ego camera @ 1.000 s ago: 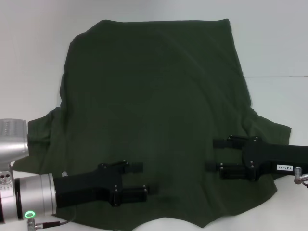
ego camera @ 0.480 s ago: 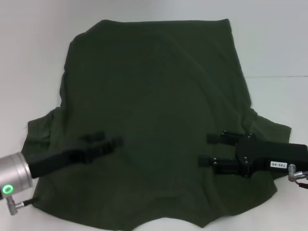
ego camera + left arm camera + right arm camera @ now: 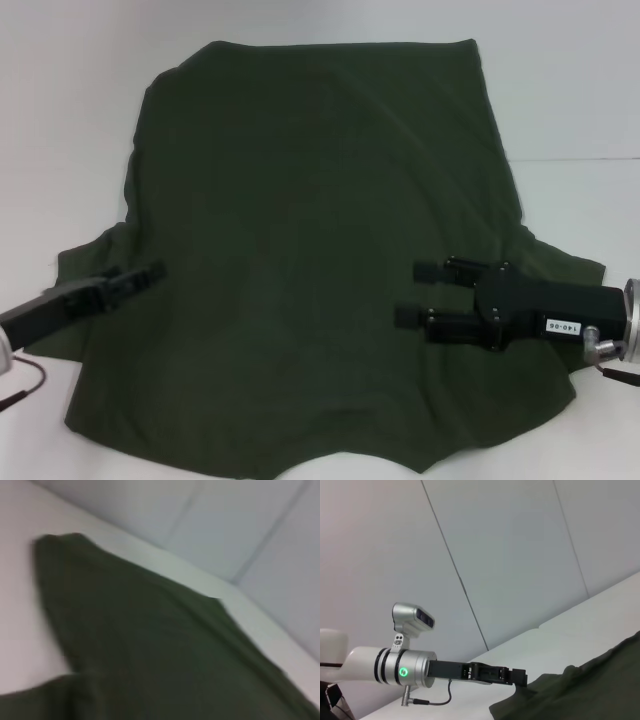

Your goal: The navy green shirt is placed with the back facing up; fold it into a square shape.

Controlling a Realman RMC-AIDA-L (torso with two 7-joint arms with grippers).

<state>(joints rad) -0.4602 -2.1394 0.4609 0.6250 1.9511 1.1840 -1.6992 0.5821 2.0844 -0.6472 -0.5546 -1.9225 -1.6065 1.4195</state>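
While the shirt point(image 3: 320, 250) lies spread flat on the white table point(image 3: 560, 90), hem at the far side and collar end toward me, both my arms reach in low over its near part. My right claw point(image 3: 418, 293) comes in from the right edge, forearm nearly level and pointing toward the middle, hovering over the cloth near the right sleeve. Its two fingers point(image 3: 440, 270) stand spread apart, one behind the other, with nothing between them.

My left claw point(image 3: 150, 273) comes in from the lower left, the arm slanting up toward the centre, its tip over the left sleeve area. From the head view the fingers look close together, but they are wide open, neither pressed shut nor pinching fabric. In the right wrist view the same left claw point(image 3: 517, 677) stretches out level, its tip right at the shirt's point(image 3: 590, 690) edge. The left wrist view shows only the shirt point(image 3: 165, 655) lying on the table point(image 3: 25, 605).
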